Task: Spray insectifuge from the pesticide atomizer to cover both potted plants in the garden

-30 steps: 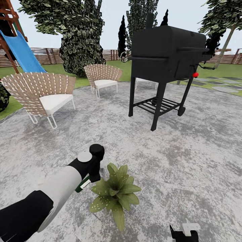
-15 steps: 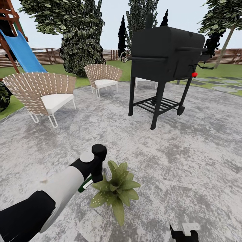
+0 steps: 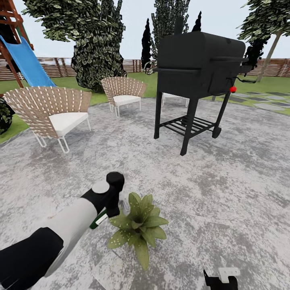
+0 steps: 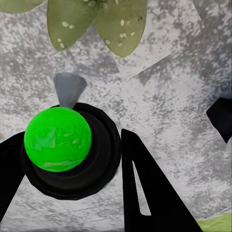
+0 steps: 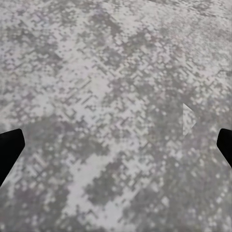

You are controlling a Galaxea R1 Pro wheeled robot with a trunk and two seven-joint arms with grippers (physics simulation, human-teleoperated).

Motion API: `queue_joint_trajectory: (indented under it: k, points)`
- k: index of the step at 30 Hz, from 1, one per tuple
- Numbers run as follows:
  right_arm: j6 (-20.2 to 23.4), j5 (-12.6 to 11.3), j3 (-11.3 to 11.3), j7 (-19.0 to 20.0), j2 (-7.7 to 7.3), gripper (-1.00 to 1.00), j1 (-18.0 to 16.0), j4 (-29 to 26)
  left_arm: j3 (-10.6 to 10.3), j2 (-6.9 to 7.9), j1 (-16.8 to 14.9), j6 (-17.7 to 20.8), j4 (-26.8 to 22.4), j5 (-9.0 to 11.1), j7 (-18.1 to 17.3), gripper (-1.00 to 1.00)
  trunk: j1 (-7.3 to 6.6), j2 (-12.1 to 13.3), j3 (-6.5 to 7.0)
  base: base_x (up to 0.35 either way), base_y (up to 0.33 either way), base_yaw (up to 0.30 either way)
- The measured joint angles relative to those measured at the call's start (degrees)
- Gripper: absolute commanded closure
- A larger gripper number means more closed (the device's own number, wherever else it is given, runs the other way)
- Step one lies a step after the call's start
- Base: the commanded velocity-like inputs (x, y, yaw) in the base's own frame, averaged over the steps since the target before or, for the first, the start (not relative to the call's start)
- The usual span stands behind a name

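- My left gripper (image 3: 105, 209) is closed around the pesticide atomizer (image 3: 98, 220); from the head camera I see a sliver of its dark-green body and white label below the wrist, held just beside the plant.
- In the left wrist camera the atomizer (image 4: 63, 145) sits between the black fingers (image 4: 150, 193): a round black top with a bright green ball in it and a small grey cone pointing at the leaves.
- One potted plant (image 3: 139, 227) stands on the patio (image 3: 225, 193), a low rosette of broad pointed leaves, some pale-speckled; I cannot make out its pot.
- The speckled leaves (image 4: 96, 19) show close ahead of the nozzle.
- My right gripper (image 3: 220, 280) is at the bottom edge of the head view; the wrist camera shows its finger tips (image 5: 9, 150) spread wide over bare mottled grey paving.
- Two woven wicker chairs (image 3: 52, 112) with white cushions, one black boxy grill (image 3: 199, 76) on legs with a slatted shelf, one blue slide (image 3: 24, 60).
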Motion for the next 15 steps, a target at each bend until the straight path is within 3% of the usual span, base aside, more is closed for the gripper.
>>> queue_joint_trajectory:
  k: [5,12,15]
  points:
    - [0.0,0.0,0.0,0.0,0.00,-1.00,0.0,0.0,-0.1,0.03,-1.6,0.1,0.0,0.0,0.0,1.00,0.00,0.0,0.00,0.000,0.000,0.000]
    - [0.0,0.0,0.0,0.0,0.00,-1.00,0.0,0.0,-0.5,0.12,-0.8,0.0,0.6,-0.2,0.1,1.00,0.00,0.0,0.00,0.000,0.000,0.000]
    - [0.0,0.0,0.0,0.0,0.00,-1.00,0.0,0.0,-0.5,-0.01,-0.8,0.0,0.2,-0.2,0.2,1.00,-0.02,0.0,0.00,0.160,0.126,0.000]
